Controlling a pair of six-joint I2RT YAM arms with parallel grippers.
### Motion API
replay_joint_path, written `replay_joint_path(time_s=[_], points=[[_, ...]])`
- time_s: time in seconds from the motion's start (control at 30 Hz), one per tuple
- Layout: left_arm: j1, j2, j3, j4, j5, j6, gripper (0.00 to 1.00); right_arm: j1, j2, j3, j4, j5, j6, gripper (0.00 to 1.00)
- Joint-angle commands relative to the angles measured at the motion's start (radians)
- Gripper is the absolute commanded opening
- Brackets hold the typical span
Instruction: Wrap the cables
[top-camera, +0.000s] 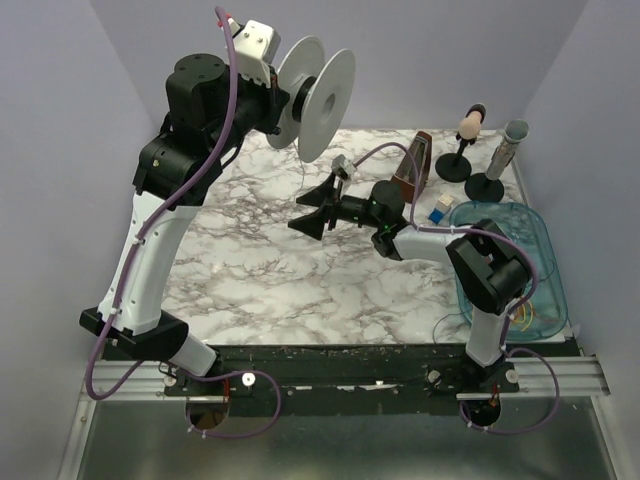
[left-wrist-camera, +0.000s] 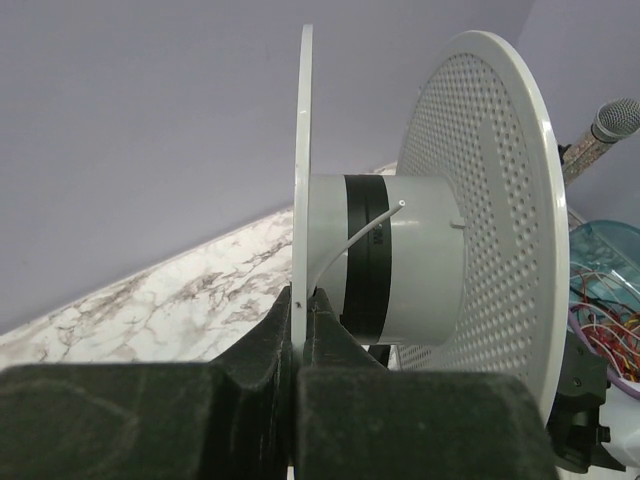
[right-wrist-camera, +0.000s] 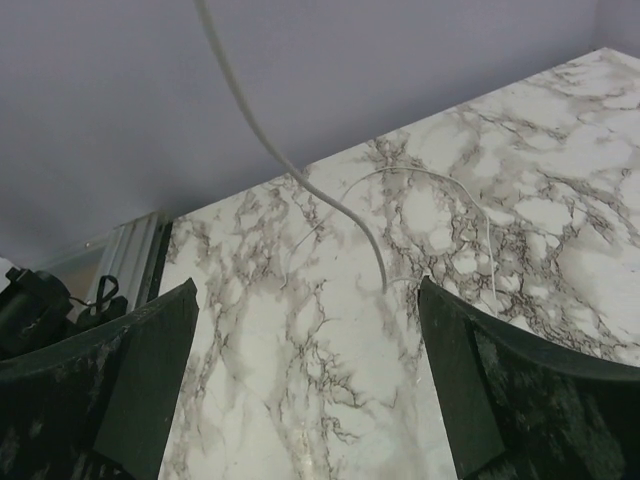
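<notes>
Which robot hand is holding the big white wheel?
The left gripper: its jaws are pinched shut on the rim of the white spool. The right gripper is wide open, holding nothing.

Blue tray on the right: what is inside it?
Thin red, orange and yellow cables lie tangled in the blue tray; the right arm hides its left part.

You see a white plastic spool (top-camera: 316, 93) at 12 o'clock, a smooth marble-look table (top-camera: 250, 270), a see-through blue plastic tray (top-camera: 540, 232) at 3 o'clock, and dull, rough black fingers (right-wrist-camera: 130, 370).
</notes>
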Motion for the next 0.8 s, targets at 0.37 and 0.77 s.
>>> replay_joint_path(time_s=[0.37, 0.77], points=[[-0.004, 0.002, 0.146, -0.007, 0.04, -0.085, 0.0, 0.002, 0.229, 0.315, -0.001, 0.108, 0.185, 0.86], [0.057, -0.104, -0.039, 0.01, 0.222, -0.029, 0.0, -0.171, 0.044, 0.11, 0.171, 0.215, 0.397, 0.01]])
